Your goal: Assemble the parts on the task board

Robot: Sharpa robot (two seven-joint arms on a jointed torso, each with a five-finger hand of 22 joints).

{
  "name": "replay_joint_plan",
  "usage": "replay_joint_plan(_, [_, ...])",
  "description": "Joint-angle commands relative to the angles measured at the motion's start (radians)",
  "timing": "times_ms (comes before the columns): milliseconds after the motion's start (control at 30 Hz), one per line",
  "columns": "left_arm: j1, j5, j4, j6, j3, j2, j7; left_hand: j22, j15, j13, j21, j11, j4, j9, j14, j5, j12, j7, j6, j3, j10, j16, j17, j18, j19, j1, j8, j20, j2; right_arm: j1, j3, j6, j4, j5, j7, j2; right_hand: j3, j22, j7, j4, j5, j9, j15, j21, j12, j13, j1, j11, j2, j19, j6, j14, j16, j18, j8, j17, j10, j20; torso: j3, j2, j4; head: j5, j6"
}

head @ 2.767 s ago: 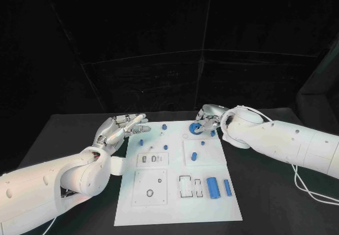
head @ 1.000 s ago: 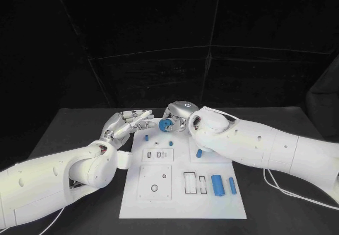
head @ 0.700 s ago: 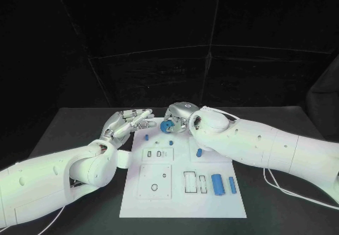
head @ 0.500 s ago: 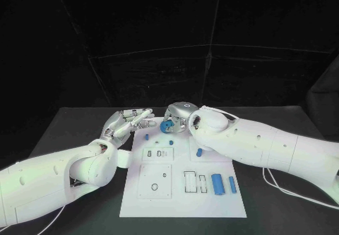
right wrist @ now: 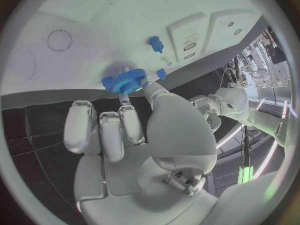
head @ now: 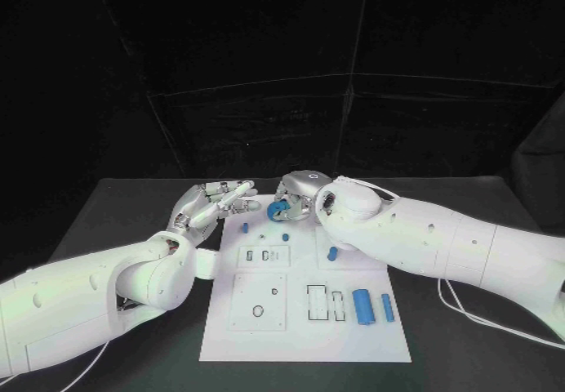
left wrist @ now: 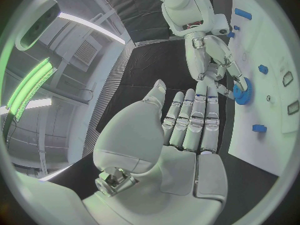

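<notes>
My right hand (head: 299, 196) pinches a blue gear (head: 279, 211) just above the far end of the white task board (head: 304, 335). In the right wrist view the gear (right wrist: 125, 80) sits at the fingertips of that hand (right wrist: 134, 130), over the board (right wrist: 125, 15) and near a small blue peg (right wrist: 156, 44). My left hand (head: 210, 206) hovers at the board's far left corner with its fingers stretched out, holding nothing. In the left wrist view its fingertips (left wrist: 201, 91) come close to the right hand (left wrist: 215, 67) and the gear (left wrist: 241, 92).
Small blue pegs (head: 244, 229) (head: 284, 238) (head: 332, 254) stand on the board's far half. A thick blue cylinder (head: 362, 307) and a thinner one (head: 388, 307) lie near its right edge, beside rectangular slots (head: 313, 303). Black table (head: 117, 220) surrounds the board.
Since 2.8 s ago my right hand has carried the gear leftward along the board's far end, close to my left hand. Over the last second both hands barely moved.
</notes>
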Motion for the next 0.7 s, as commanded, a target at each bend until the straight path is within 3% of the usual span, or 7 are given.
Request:
replay_joint_plan(33, [0.002, -0.001, 0.000, 0.011, 0.001, 0.000, 0.003, -0.002, -0.001, -0.001, -0.004, 0.004, -0.007, 0.000, -0.004, 0.000, -0.005, 0.010, 0.001, -0.001, 0.000, -0.005, -0.001, 0.007, 0.007, 0.000, -0.004, 0.001, 0.007, -0.001, -0.002, 0.023, -0.002, 0.015, -0.001, 0.001, -0.021, -0.002, 0.003, 0.006, -0.004, -0.004, 0.011, -0.003, -0.011, 0.007, -0.015, 0.002, -0.006, 0.000, -0.016, 0.075, 0.003, -0.017, -0.003, 0.124, -0.011, 0.007, 0.0004, 0.000, -0.0002, -0.001, -0.001])
replay_joint_plan(500, [0.002, -0.001, -0.001, 0.011, 0.001, 0.000, -0.001, -0.002, -0.001, -0.001, -0.004, 0.004, -0.007, 0.000, -0.004, 0.000, -0.005, 0.010, 0.001, -0.001, 0.000, -0.005, -0.001, 0.007, 0.007, 0.000, -0.005, 0.001, 0.008, -0.001, -0.002, 0.004, 0.004, 0.024, 0.004, -0.008, -0.068, -0.004, 0.007, 0.031, 0.000, -0.007, 0.016, -0.004, -0.037, -0.018, -0.027, 0.008, -0.006, -0.002, -0.037, 0.076, 0.005, -0.017, 0.000, 0.130, -0.028, 0.013, 0.0003, 0.000, -0.0007, 0.000, -0.003])
replay_joint_plan(600, [0.002, -0.001, -0.001, 0.011, 0.001, 0.000, -0.001, -0.002, -0.001, -0.001, -0.004, 0.004, -0.007, 0.000, -0.004, 0.000, -0.005, 0.010, 0.001, -0.001, 0.000, -0.005, -0.001, 0.007, 0.007, 0.000, -0.005, 0.001, 0.008, -0.002, -0.003, -0.026, 0.011, 0.029, 0.010, -0.015, -0.074, -0.002, 0.007, 0.037, 0.004, -0.007, 0.016, -0.003, -0.035, -0.016, -0.028, 0.008, -0.003, -0.001, -0.035, 0.076, 0.006, -0.017, 0.001, 0.131, -0.026, 0.013, 0.0004, 0.000, -0.0007, -0.001, -0.002])
replay_joint_plan(700, [0.002, -0.001, -0.003, 0.012, 0.001, -0.001, -0.001, -0.002, -0.001, -0.001, -0.004, 0.004, -0.007, 0.000, -0.004, 0.000, -0.005, 0.010, 0.001, -0.001, 0.000, -0.005, -0.001, 0.007, 0.007, 0.000, -0.005, 0.001, 0.008, -0.003, -0.003, -0.090, 0.025, 0.050, 0.025, -0.034, -0.085, 0.004, 0.005, 0.047, 0.036, -0.006, 0.015, 0.000, -0.026, -0.009, -0.023, 0.007, 0.004, 0.002, -0.032, 0.077, 0.007, -0.018, 0.002, 0.136, -0.020, 0.013, 0.0011, 0.000, -0.0013, -0.001, 0.000])
